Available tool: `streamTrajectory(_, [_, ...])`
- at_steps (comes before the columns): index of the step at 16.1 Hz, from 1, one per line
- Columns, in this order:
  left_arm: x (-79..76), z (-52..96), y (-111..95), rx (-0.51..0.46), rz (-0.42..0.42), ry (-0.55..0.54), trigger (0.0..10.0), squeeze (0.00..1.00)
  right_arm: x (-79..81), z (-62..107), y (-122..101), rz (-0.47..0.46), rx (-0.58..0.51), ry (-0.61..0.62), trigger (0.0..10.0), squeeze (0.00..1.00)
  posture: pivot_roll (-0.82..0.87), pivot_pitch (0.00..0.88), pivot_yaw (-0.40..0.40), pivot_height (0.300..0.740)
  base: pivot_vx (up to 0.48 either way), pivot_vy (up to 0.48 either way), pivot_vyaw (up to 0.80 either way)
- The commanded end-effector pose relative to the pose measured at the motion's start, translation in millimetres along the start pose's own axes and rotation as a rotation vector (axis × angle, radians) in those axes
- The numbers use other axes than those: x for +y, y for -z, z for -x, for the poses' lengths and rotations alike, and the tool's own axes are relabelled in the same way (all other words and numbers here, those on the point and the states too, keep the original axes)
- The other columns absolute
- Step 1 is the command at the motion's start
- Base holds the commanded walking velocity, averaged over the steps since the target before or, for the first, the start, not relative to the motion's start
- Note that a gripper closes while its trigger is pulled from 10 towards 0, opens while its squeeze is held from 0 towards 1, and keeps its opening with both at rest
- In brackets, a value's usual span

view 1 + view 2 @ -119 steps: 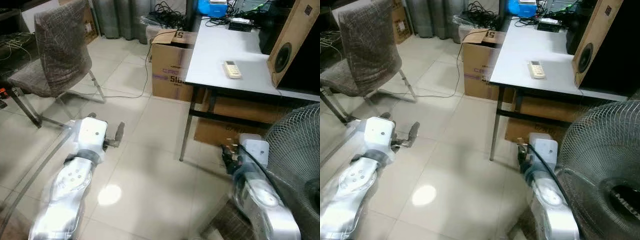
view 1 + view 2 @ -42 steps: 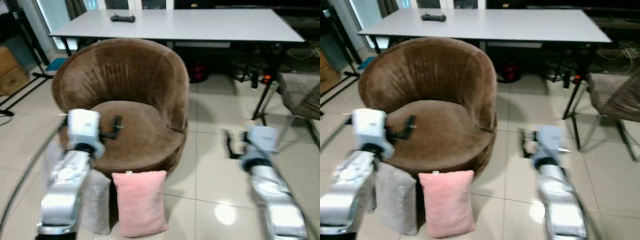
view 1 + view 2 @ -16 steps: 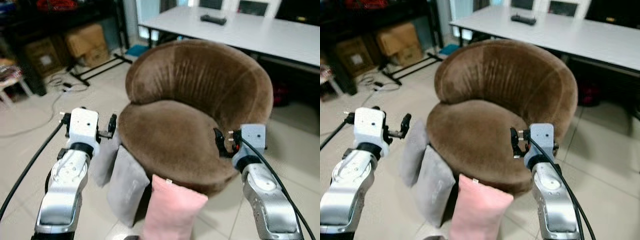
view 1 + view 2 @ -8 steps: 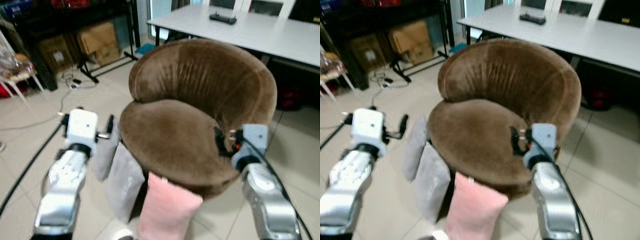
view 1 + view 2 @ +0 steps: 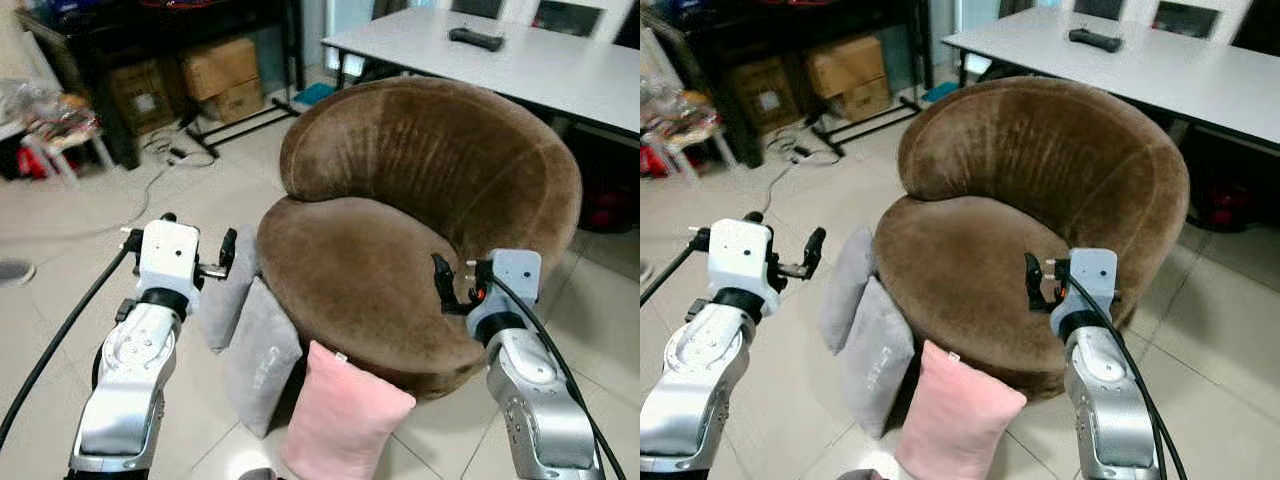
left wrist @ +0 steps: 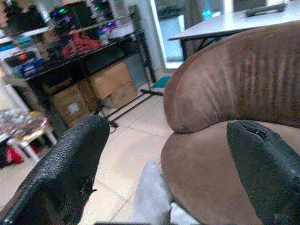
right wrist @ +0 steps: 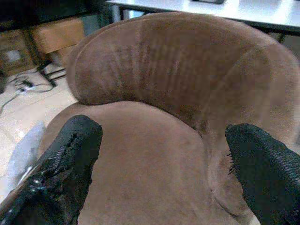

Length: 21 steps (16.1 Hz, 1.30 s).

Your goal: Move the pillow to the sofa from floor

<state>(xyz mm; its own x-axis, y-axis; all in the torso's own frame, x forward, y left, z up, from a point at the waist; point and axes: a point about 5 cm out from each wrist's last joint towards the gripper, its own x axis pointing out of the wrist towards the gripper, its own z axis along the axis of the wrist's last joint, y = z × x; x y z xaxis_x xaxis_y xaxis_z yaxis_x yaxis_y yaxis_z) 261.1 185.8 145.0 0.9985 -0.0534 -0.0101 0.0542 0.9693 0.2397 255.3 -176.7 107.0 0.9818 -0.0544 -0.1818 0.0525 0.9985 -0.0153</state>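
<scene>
Left gripper [image 5: 228,262] is raised at the 9 o'clock side of the scene, its black fingers spread wide in the left wrist view with nothing between them; it hangs well above and to the left of the upper of two grey fabric pillows [image 5: 229,297]. The lower grey pillow [image 5: 260,356] leans against the chair base beside it. At 6 o'clock, a pink rectangular fabric pillow [image 5: 345,419] stands on the pale tiled floor [image 5: 60,290], propped against the front of the round brown velvet tub sofa [image 5: 400,240], whose seat carries nothing. Right gripper [image 5: 440,285] is at 4 o'clock over the sofa's front right edge, fingers likewise wide apart and holding nothing, pointed across the seat.

Assessment: the step in hand is the approach; no pillow has been grasped. The task sentence does not say which pillow. The next move calls for lowering a gripper to a pillow's top edge, closing on the soft fabric, then lifting it clear of the sofa rim onto the seat.
</scene>
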Motion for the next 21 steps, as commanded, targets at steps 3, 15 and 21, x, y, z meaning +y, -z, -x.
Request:
streamTrajectory(3, [-1.2, 0.2, -3, -0.017, 0.001, 0.014, 10.0, 0.00, -4.6, -0.9, -3, 0.023, -0.022, 0.010, 10.0, 0.00, 0.01, 0.000, 0.029, 0.740, 0.289, 0.000, -0.17])
streamTrajectory(15, [1.3, 3.6, 2, -0.016, -0.038, -0.007, 10.0, 0.00, -0.6, -3.7, -3, 0.066, -0.025, -0.026, 10.0, 0.00, 0.01, 0.000, 0.013, 0.740, 0.186, 0.000, 0.37])
streamTrajectory(21, [13.4, 8.7, 6, -0.035, -0.029, -0.027, 10.0, 0.00, -4.4, -0.3, 2, 0.028, -0.017, -0.015, 10.0, 0.00, 0.01, 0.000, 0.015, 0.695, 0.000, 0.000, 0.00])
